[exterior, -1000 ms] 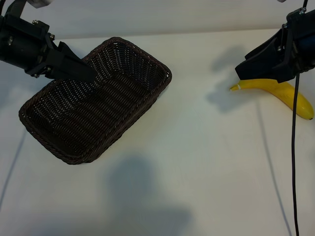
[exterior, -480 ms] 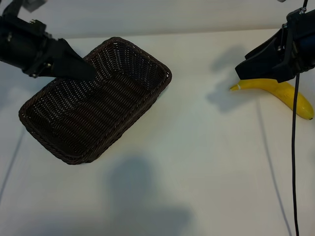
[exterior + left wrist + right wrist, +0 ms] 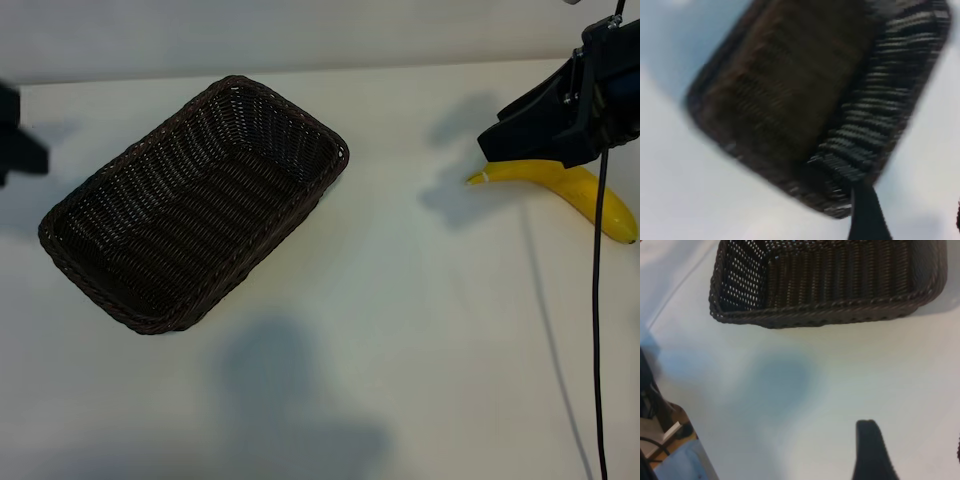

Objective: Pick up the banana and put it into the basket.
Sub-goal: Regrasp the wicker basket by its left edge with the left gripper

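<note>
Near edge of the white table (image 3: 400, 330): bare surface, soft shadows only.

Mid-ground, exterior view: the banana (image 3: 575, 187) lies flat at the right side, well apart from the basket (image 3: 190, 205). Long axis runs roughly across the view with a slight diagonal; pale stem tip points toward the table's centre and the basket, dark end points toward the right edge and a little nearer the camera. Curve bows away from the camera.

Handling judgement: light, firm but bruisable, smooth skin fairly slippery. Best hold is likely across the thick middle of the curve, claw set square to the long axis; a grip near the stem would probably let it swing.

The right gripper (image 3: 500, 140) hangs high above the table, angled down, covering part of the fruit. Its claw stands spread, holding nothing; it is not in contact with the banana.

The basket sits left of centre, empty, long axis diagonal from the near left to the far right, rim unobstructed.

Far left edge: the left gripper (image 3: 15, 150) is barely in frame, clear of the basket rim. Its claw is spread and empty; one finger (image 3: 867, 212) shows in the left wrist view, above the wicker corner.
</note>
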### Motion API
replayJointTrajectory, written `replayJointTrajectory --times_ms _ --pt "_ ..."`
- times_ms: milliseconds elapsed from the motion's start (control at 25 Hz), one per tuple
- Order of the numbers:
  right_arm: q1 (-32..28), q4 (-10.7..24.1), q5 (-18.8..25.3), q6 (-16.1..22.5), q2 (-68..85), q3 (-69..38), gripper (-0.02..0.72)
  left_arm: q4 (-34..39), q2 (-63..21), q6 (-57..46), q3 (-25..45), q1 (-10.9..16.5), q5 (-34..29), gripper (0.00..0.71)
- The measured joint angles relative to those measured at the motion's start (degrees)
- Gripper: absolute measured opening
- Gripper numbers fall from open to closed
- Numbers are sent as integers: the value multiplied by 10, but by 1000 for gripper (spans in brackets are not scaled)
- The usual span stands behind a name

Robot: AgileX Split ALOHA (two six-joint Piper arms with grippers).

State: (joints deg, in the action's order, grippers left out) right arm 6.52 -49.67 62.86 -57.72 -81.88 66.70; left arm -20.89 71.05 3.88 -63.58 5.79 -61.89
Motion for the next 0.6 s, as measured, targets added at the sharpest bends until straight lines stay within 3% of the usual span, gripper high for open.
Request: replayJointTrajectory --times_ms 120,280,600 --pt "0 0 -1 0 0 0 422 52 3 -62 86 0 52 467" --pt "0 0 -3 0 0 0 422 62 5 -108 167 0 140 467" --pt "0 0 -5 3 0 0 422 64 45 -171 192 0 227 467"
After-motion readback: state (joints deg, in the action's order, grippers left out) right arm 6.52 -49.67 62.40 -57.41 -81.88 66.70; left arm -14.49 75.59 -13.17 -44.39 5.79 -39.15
